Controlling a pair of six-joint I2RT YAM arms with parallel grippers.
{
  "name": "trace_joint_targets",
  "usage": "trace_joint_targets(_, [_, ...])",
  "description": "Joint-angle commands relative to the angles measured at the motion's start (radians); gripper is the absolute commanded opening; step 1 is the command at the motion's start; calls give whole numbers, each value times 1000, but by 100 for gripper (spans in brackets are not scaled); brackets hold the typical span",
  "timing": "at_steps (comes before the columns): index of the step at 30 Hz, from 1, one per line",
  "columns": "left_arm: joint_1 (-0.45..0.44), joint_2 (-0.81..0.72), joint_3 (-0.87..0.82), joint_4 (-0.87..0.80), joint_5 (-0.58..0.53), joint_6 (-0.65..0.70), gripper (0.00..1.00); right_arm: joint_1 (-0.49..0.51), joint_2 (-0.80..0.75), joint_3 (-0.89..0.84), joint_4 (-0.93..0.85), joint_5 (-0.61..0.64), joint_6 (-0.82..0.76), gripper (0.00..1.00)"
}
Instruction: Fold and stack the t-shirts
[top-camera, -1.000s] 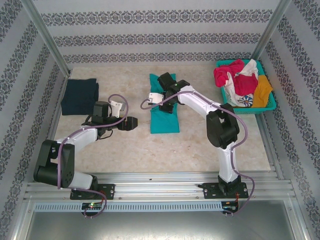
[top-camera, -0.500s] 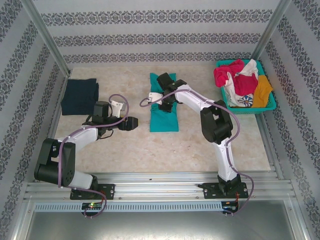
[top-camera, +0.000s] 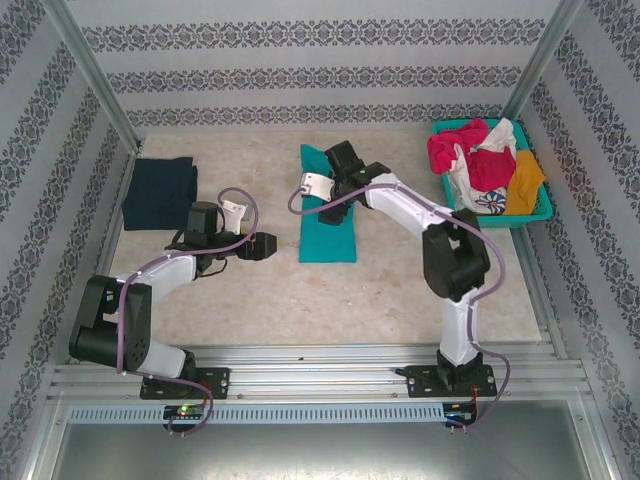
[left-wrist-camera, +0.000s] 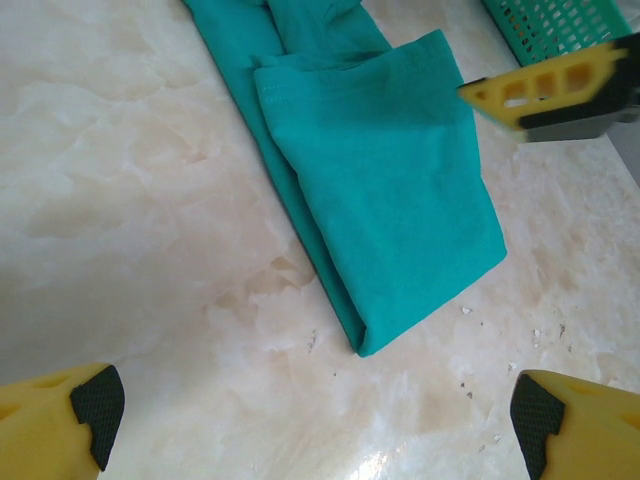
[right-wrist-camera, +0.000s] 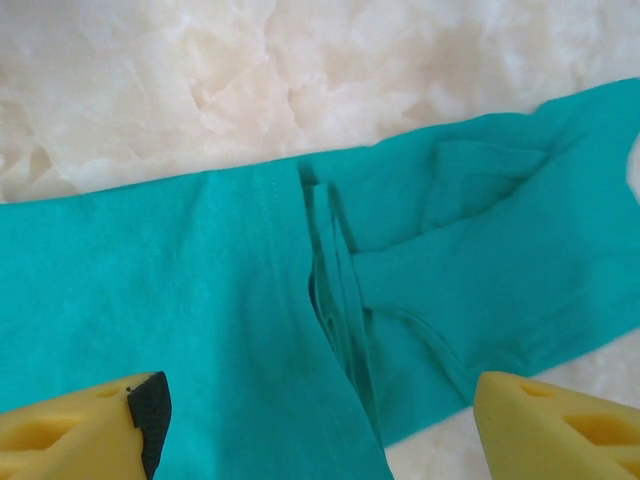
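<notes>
A teal t-shirt (top-camera: 328, 222) lies folded into a long strip in the middle of the table, its near end also plain in the left wrist view (left-wrist-camera: 390, 200). My right gripper (top-camera: 340, 185) hovers over the strip's far half, open, its yellow fingers (right-wrist-camera: 80, 425) spread above the teal cloth (right-wrist-camera: 250, 300) with nothing held. My left gripper (top-camera: 268, 246) sits low to the left of the strip's near end, open and empty over bare table. A dark navy t-shirt (top-camera: 160, 192) lies folded at the far left. Magenta, white and orange shirts (top-camera: 480, 165) are piled in the basket.
The teal lattice basket (top-camera: 535, 210) stands at the far right corner. Patterned walls and metal posts close in the table on three sides. Bare marble-look table (top-camera: 300, 300) stretches between the teal strip and the arm bases.
My right gripper has shifted slightly toward the far side over the teal strip, and the strip's near end now lies straighter. The left arm has hardly moved.
</notes>
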Motion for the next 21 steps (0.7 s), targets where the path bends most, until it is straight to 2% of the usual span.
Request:
trace_joint_targets(1, [-10, -16, 3, 61, 18, -12, 100, 20, -101, -113, 57, -16, -8, 80])
trace_joint_targets(5, [-10, -36, 1, 42, 0, 3, 100, 77, -193, -283, 57, -66, -70, 77])
trace_joint_targets(10, [-9, -48, -8, 29, -9, 13, 100, 153, -208, -382, 42, -77, -29, 69])
trace_joint_targets(17, [-9, -64, -14, 14, -15, 16, 100, 169, -108, -376, 43, -14, -22, 64])
trace_joint_targets(21, [-9, -70, -13, -6, -10, 20, 100, 162, -59, -341, 25, -29, -33, 62])
